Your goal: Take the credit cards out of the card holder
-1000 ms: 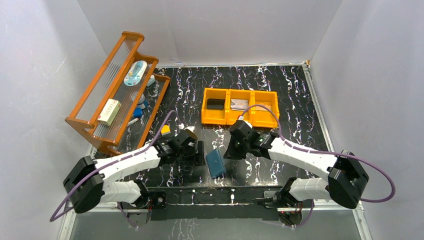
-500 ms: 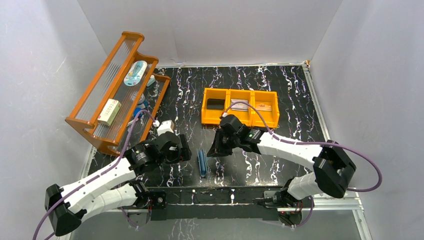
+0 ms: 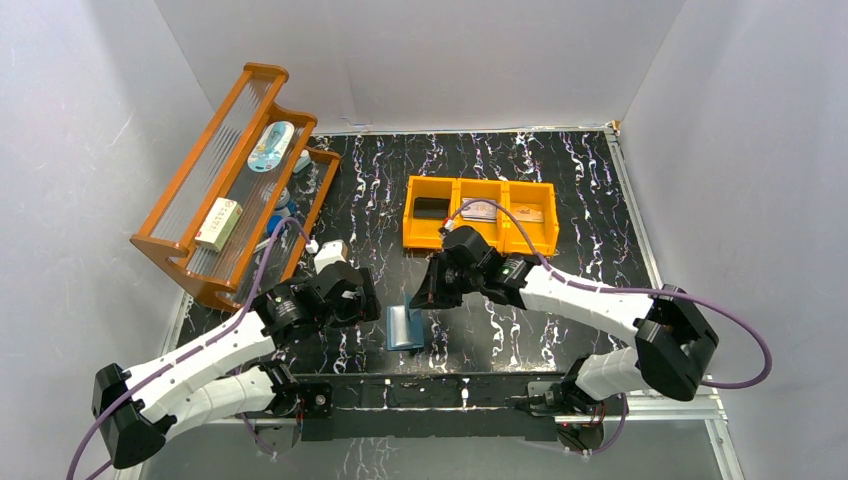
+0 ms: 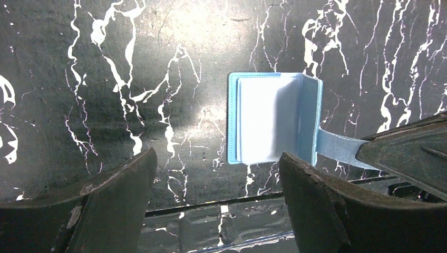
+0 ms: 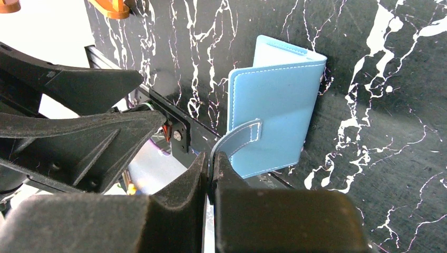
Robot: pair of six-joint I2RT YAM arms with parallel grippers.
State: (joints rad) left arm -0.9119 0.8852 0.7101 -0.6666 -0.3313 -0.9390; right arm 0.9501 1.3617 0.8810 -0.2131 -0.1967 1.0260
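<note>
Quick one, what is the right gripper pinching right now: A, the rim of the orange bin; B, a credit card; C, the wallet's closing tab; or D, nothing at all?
C: in the right wrist view the right gripper is shut on the closing tab of the blue card holder.

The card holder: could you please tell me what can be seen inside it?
The card holder is partly open, its tab pinched by the right gripper. Inside, only pale blue pocket leaves show; whether cards sit in them is hidden.
</note>
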